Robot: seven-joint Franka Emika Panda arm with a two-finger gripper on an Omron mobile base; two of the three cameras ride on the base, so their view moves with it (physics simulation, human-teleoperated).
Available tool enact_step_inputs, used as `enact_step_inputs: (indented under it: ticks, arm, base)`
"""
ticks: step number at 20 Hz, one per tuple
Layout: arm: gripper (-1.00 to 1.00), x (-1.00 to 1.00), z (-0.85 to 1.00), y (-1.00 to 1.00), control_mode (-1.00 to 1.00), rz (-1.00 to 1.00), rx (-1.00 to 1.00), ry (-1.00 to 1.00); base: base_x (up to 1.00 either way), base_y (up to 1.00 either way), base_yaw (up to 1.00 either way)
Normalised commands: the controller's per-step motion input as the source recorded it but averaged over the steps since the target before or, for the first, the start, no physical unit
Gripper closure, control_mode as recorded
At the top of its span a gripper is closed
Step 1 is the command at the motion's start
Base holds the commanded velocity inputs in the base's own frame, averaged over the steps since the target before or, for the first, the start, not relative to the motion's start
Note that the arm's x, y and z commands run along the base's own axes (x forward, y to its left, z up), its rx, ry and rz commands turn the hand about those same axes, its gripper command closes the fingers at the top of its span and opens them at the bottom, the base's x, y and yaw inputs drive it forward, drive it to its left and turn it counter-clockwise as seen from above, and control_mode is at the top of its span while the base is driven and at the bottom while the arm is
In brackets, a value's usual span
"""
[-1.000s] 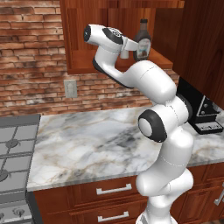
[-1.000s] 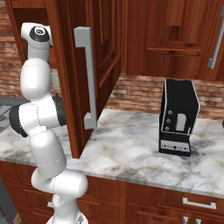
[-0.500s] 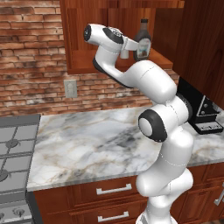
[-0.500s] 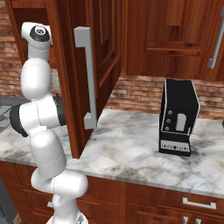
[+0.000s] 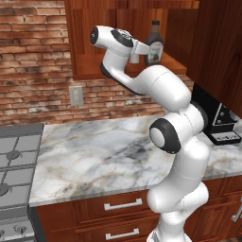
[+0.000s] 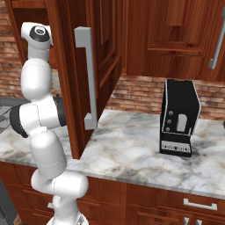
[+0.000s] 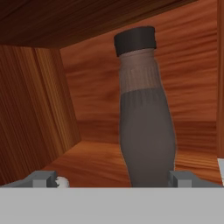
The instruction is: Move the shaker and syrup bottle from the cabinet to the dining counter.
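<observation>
Hand view: the cabinet (image 7: 39,109) interior is seen, with the syrup bottle (image 7: 146,127) standing upright on its shelf at twelve o'clock, set between the fully spread, empty jaws of the gripper (image 7: 113,179) so a grasp can be made. Nothing is seen changed from the earlier frames.

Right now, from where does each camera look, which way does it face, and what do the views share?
Left base view: behind the arm's left, facing the open cabinet; white arm reaches toward the syrup bottle.
Right base view: behind the arm's right, facing the cabinet door and black appliance; arm at left.
Hand view: on the hand, inside the cabinet; open gripper before the syrup bottle.
Shared: both base views show the marble countertop.
</observation>
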Motion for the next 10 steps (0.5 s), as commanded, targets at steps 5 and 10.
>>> enact_step_inputs:
  ticks: [5,10]
  arm:
    - [-1.0,-0.04,0.01,0.02,-1.0,0.0,0.0,0.0]
    - [-1.0,-0.01,0.05,0.08,-1.0,-0.04,0.02,0.0]
  base:
    - [0.0,0.0,0.0]
    - [0.0,0.0,0.0]
